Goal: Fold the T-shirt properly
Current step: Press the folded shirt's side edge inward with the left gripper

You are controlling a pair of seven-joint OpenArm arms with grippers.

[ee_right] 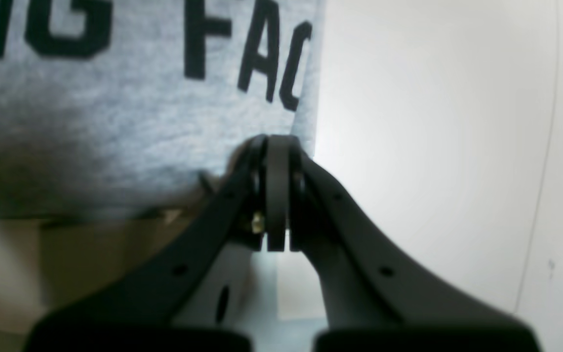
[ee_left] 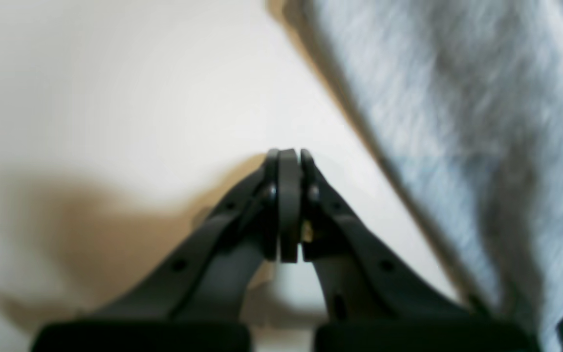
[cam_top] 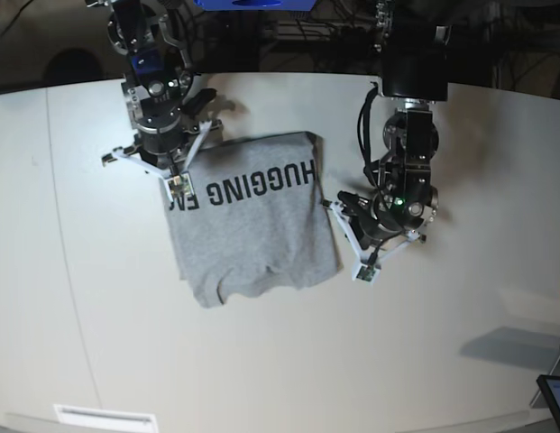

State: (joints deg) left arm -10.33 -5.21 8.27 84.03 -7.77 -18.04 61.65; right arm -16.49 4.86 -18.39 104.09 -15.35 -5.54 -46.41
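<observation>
t-shirt folded, between claws; right claw at edge.

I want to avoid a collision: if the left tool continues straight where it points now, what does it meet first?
Probably only bare table. The shut left tool points along the white surface, with the T-shirt edge off to its side. Depth is unclear in this view.
</observation>
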